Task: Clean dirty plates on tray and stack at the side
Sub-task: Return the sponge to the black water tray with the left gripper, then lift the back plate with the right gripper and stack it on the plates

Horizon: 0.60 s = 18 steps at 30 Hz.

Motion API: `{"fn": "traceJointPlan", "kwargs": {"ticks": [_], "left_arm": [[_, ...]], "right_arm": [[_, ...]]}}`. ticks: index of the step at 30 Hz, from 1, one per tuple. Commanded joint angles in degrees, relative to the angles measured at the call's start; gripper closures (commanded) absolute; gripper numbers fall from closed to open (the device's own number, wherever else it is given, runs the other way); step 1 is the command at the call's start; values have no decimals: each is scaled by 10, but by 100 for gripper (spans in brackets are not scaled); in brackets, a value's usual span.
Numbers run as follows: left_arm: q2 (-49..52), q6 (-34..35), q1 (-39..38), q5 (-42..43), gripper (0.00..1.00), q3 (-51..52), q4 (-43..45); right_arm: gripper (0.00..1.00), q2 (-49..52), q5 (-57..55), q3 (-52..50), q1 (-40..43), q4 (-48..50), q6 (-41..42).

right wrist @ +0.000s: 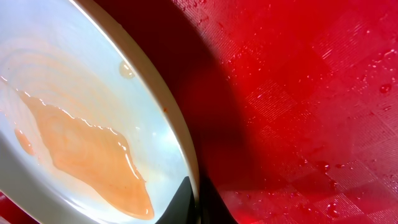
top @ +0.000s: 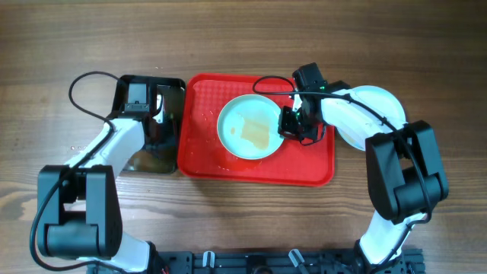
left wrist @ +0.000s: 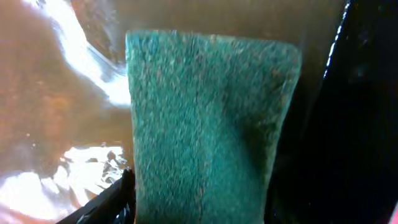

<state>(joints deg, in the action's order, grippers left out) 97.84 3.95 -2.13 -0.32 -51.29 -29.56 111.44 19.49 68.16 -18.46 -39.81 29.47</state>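
A pale plate point(top: 247, 128) with an orange smear point(right wrist: 87, 155) lies in the middle of the red tray point(top: 205, 160). My right gripper point(top: 288, 123) is shut on this plate's right rim. In the right wrist view the plate point(right wrist: 74, 93) is pinched at its rim by the gripper point(right wrist: 196, 205) over the wet tray point(right wrist: 311, 93). Another pale plate point(top: 377, 103) sits on the table right of the tray, partly under the right arm. My left gripper point(top: 156, 114) hangs over the black tray point(top: 144, 160), closed on a green sponge point(left wrist: 205, 124). One finger point(left wrist: 115, 199) presses the sponge's left edge.
The black tray lies directly left of the red tray, their rims nearly touching, and its base shines wet. A black cable point(top: 84, 95) loops from the left arm above the table. The frame of the arm mounts point(top: 251, 262) runs along the front edge.
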Motion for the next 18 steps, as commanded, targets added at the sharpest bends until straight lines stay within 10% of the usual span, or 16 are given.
{"fn": "traceJointPlan", "kwargs": {"ticks": [1, 4, 10, 13, 18], "left_arm": [[0, 10, 1, 10, 56, 4, -3], [0, 10, 1, 9, 96, 4, 2], [-12, 10, 1, 9, 96, 2, 13], [-47, 10, 1, 9, 58, 2, 13], [-125, 42, 1, 9, 41, 2, -4]], "right_arm": [[96, 14, -16, -4, -1, -4, -10], [96, 14, -16, -4, -1, -4, -10], [96, 14, -16, -4, -1, -6, -10], [96, 14, -16, -4, -1, -3, -10], [96, 13, -10, -3, -1, 4, -71]]}}
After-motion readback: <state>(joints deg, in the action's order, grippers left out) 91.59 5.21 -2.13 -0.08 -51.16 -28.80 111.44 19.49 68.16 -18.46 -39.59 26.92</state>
